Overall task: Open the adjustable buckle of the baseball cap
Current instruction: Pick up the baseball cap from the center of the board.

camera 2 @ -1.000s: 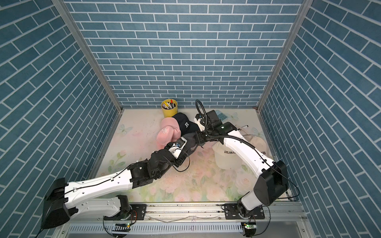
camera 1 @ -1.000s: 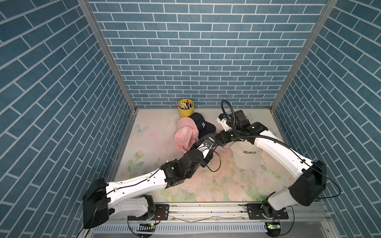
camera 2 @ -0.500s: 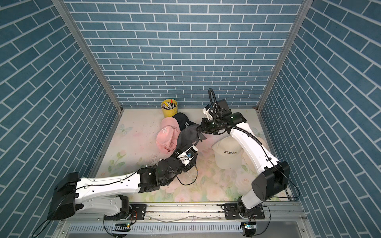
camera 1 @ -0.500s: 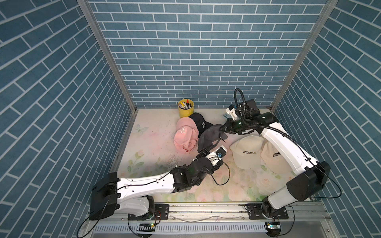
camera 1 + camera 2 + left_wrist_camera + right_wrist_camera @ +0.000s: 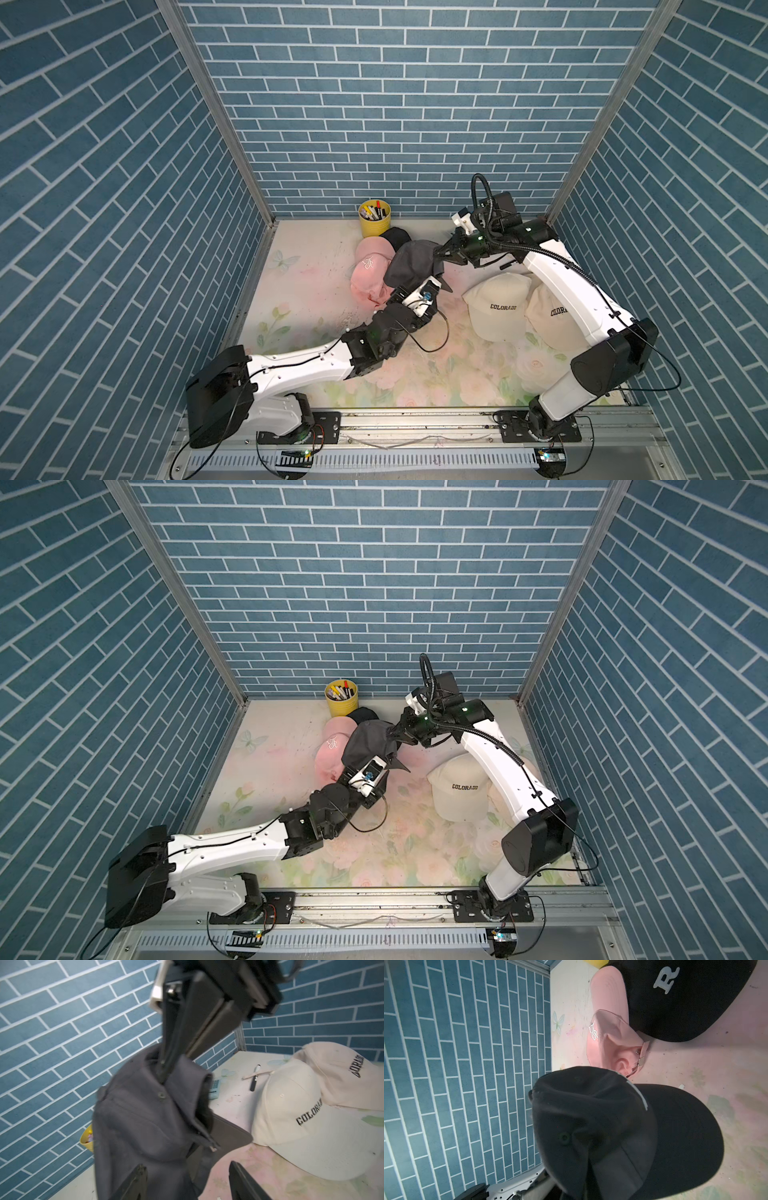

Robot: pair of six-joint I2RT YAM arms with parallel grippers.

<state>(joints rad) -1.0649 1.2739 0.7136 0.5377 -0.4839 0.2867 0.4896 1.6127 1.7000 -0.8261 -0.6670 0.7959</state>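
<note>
Looked down in both top views from high above the near metal rail [image 5: 415, 424], facing the far blue brick-patterned wall [image 5: 395, 104]; from well back, took in the whole pale floral tabletop [image 5: 316, 266]. Rode low and close on the left wrist, aimed far and rightwards past the hanging dark grey fabric baseball cap [image 5: 149, 1118] to the two cream fabric caps lettered COLORADO [image 5: 301, 1118]. Peered from the right wrist, very near, down and leftwards over that grey cap [image 5: 612, 1126] to the pink fabric cap [image 5: 608, 1043] and the left wall [image 5: 467, 1064]. Shared across all four views: the grey cap.
</note>
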